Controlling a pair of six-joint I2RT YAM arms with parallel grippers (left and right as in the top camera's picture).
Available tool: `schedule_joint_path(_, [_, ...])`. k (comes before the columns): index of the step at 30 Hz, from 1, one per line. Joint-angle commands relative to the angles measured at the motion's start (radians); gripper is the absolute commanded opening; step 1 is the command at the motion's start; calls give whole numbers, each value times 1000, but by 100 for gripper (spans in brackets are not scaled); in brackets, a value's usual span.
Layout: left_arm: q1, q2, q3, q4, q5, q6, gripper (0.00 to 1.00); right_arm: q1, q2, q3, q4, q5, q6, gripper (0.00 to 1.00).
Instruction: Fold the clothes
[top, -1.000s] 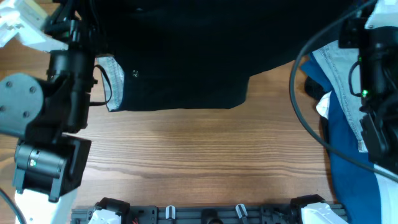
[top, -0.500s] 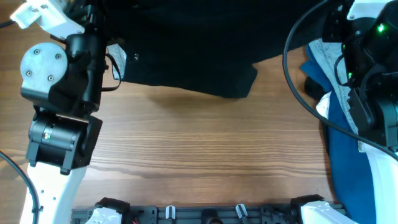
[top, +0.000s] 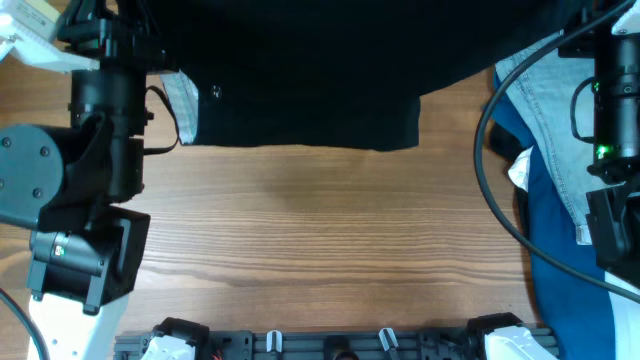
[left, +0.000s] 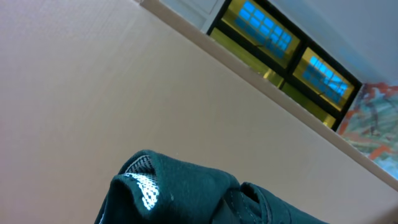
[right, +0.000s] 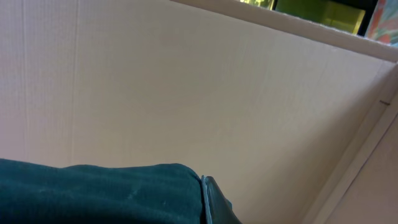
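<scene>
The clothes, one large black garment (top: 300, 80), held up in the air between the two grippers, and the near hem runs straight between the two arms. A pale mesh patch (top: 183, 105) shows at its left edge. My left arm (top: 100, 100) reaches to the garment's left side. In the left wrist view bunched black fabric (left: 186, 193) with that pale mesh covers the jaws, which are shut on it. My right arm (top: 610, 110) reaches to the right side. There the fabric (right: 93, 193) is pressed against one visible finger (right: 214, 199), so that gripper is shut on it too.
Light blue jeans (top: 545, 130) and dark blue fabric (top: 565, 270) are piled at the right edge under the right arm, with a small white piece (top: 520, 170) among them. Bare wood table (top: 320, 240) lies in front of the hem. A black rail (top: 330, 345) lines the near edge.
Both arms have shifted while gripping. The hem, slanted half a second ago, now hangs straight, and its right corner sits further right. More of the jeans shows.
</scene>
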Motion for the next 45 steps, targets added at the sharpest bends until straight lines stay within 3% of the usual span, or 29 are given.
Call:
schedule_joint_path(1, [17,-18,11,17,-106,35,4,-24,-15,19,10,126,-33,4])
schedule_joint_path(12, [17,-19,11,76,-109,90,4,-24,-41,19,31,149,-100,4])
schedule_joint_path(19, [17,-19,11,-35,-114,92,4,-24,-40,19,-111,156,-8,4])
schedule_joint_path(21, [17,-16,11,-43,-164,156,4,-24,-35,19,-144,163,-8,4])
schedule_joint_path(25, [11,-19,11,-150,-211,161,4,-16,-41,19,-342,171,118,4])
schedule_joint_path(29, [-62,-52,11,-247,-273,162,4,19,-69,19,-504,167,261,4])
schedule_joint_path(35, [-225,-71,11,-281,-494,222,4,76,-84,29,-666,195,228,4])
schedule_joint_path(45, [-321,-82,11,-269,-515,222,4,83,-101,119,-628,169,225,4])
